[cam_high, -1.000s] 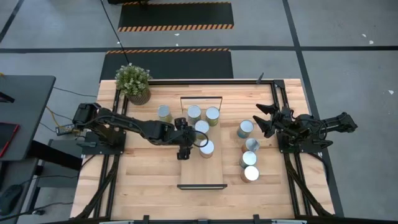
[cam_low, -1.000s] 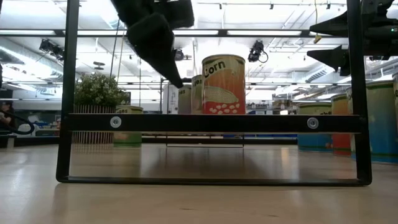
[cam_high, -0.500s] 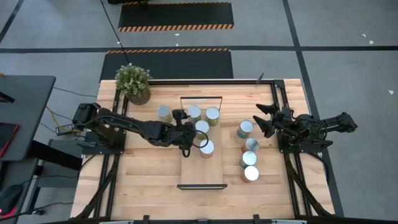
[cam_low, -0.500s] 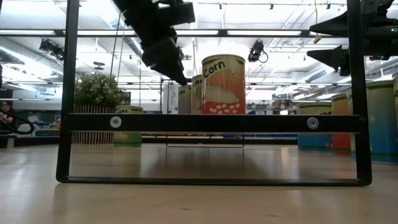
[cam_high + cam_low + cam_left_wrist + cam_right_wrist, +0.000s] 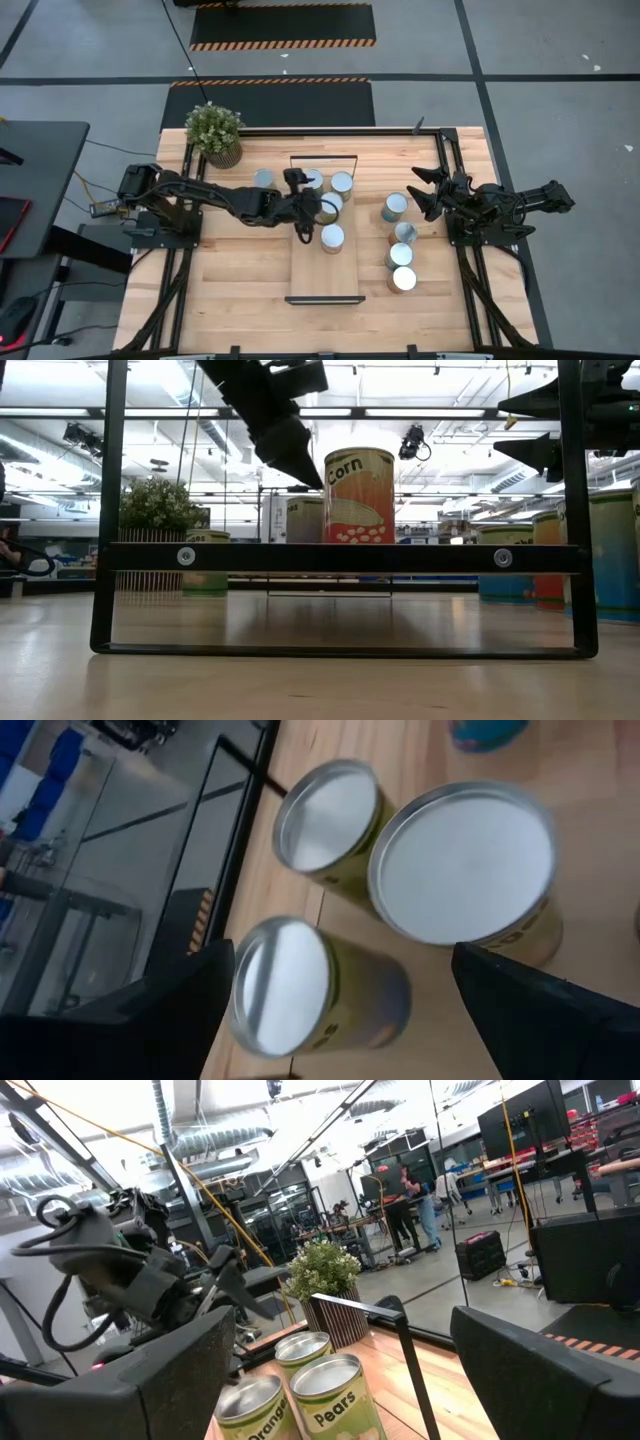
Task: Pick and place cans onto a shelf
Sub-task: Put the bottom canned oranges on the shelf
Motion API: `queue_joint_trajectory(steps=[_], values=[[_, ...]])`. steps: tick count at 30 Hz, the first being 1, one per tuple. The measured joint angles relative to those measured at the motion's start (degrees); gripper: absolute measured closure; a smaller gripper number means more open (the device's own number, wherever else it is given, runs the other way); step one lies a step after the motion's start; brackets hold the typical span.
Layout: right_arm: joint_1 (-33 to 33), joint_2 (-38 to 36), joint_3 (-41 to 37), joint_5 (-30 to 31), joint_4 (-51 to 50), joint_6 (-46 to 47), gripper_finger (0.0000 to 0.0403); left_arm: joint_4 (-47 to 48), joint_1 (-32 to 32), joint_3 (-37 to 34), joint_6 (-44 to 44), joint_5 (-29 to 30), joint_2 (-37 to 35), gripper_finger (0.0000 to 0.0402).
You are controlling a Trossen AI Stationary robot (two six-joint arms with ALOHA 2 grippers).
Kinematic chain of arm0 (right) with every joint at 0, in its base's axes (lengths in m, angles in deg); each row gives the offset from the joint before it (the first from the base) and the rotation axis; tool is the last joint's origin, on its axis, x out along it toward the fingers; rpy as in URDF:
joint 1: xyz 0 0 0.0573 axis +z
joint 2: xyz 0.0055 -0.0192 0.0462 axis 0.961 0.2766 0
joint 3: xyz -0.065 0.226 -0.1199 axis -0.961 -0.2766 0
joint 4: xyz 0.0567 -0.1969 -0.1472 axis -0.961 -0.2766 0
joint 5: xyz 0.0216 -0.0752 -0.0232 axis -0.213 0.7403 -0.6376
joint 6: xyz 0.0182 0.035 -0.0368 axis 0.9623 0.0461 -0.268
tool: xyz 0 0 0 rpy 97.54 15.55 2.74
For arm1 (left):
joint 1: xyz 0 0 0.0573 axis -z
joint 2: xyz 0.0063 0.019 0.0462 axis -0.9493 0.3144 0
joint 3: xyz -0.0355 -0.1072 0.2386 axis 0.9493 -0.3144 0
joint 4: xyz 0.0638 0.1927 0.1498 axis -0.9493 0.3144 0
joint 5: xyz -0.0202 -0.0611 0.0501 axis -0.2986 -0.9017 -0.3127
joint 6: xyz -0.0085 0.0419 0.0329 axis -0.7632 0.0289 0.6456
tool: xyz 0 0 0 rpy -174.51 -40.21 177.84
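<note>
The shelf (image 5: pixel 325 275), a light-wood board in a dark frame, lies mid-table. Several silver-topped cans stand on its far half (image 5: pixel 332 237), (image 5: pixel 342 182), (image 5: pixel 313 179). Another can (image 5: pixel 264 179) stands on the table to its left. My left gripper (image 5: pixel 304 206) hovers open above the cans on the shelf's left side. In its wrist view three can tops (image 5: pixel 462 860), (image 5: pixel 325 815), (image 5: pixel 285 985) lie below its fingers. In the low view it hangs (image 5: pixel 290 445) beside the corn can (image 5: pixel 360 495), touching nothing. My right gripper (image 5: pixel 426 193) waits open at the table's right.
Several more cans (image 5: pixel 395 207), (image 5: pixel 405 232), (image 5: pixel 399 255), (image 5: pixel 403 279) stand in a row on the table right of the shelf, close to my right gripper. A potted plant (image 5: pixel 215 132) sits at the far left corner. The shelf's near half is bare wood.
My left gripper has swung from the shelf's left edge toward the far edge and a little right, rising slightly. It has turned and tipped up from a steep downward point to a shallower slant. It stays open. The middle can on the shelf has shifted a little to the right; the other cans have not moved.
</note>
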Motion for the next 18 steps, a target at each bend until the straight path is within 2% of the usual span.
queue_joint_trajectory(steps=[10, 18], values=[[0.00, 0.02, -0.01, 0.00, -0.02, 0.00, 0.0025, -0.08, -0.68, 0.00, 3.83, 1.38, 0.00, 0.0021], [0.00, 0.00, 0.01, -0.01, -0.02, 0.00, 0.0025, -1.33, -3.96, -0.03, 3.88, -3.92, 0.99, 0.0021]])
